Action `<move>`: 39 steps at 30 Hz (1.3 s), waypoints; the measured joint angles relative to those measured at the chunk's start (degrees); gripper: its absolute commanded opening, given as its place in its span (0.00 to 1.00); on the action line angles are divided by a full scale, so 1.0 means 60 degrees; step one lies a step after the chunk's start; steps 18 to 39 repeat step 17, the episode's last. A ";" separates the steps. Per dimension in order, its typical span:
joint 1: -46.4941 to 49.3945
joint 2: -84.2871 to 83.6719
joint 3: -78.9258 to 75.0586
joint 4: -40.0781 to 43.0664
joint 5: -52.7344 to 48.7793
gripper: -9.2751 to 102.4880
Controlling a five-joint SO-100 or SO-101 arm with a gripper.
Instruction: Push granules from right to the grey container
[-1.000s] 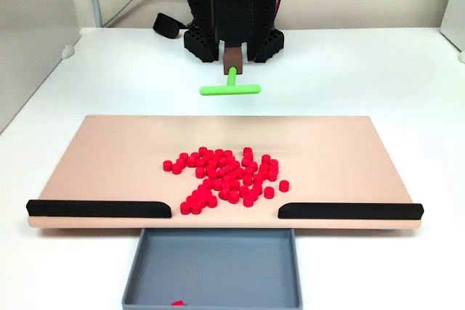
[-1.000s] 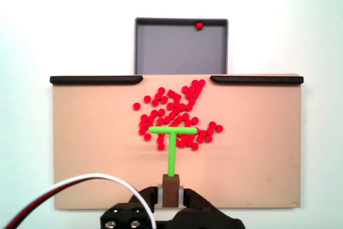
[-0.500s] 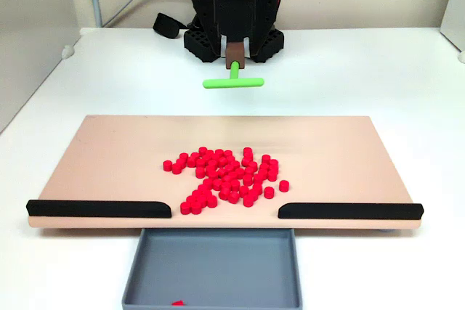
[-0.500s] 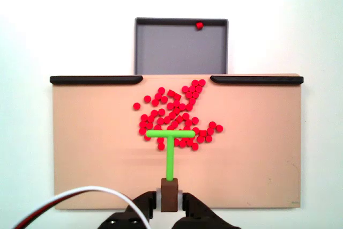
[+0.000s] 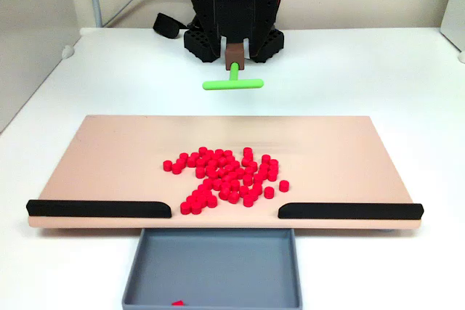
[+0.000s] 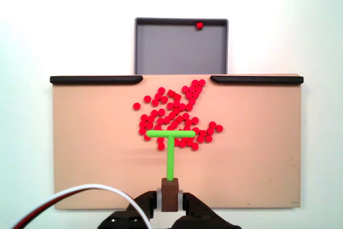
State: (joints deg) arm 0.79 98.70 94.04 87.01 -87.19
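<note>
Pusher (image 6: 171, 147) pulled back toward the arm over the last second, now steady — end effector (image 6: 170, 197) clamped on its brown block. Granules (image 6: 176, 118) unmoved mid-board (image 5: 109, 154); grey container (image 6: 161, 52) holds one. Likely lining up a fresh stroke.

Open gap between the two black strips (image 6: 96, 80) (image 6: 256, 80), straight ahead to the grey container (image 6: 161, 52).
</note>
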 measured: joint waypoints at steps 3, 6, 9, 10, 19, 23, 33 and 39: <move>0.0000 0.0000 0.0000 0.0000 0.0000 0.08; 0.0000 0.0000 0.0000 0.0000 0.0000 0.08; 0.0000 0.0000 0.0000 0.0000 -0.0161 0.08; 0.0000 0.0000 0.0000 0.0000 -0.0220 0.08; 0.0000 0.0000 0.0000 0.0000 -0.0308 0.08; 0.0000 0.0000 0.0000 0.0000 -0.0308 0.08; 0.0000 0.0000 0.0000 0.0000 -0.0308 0.08; 0.0000 0.0000 0.0000 0.0000 -0.0308 0.08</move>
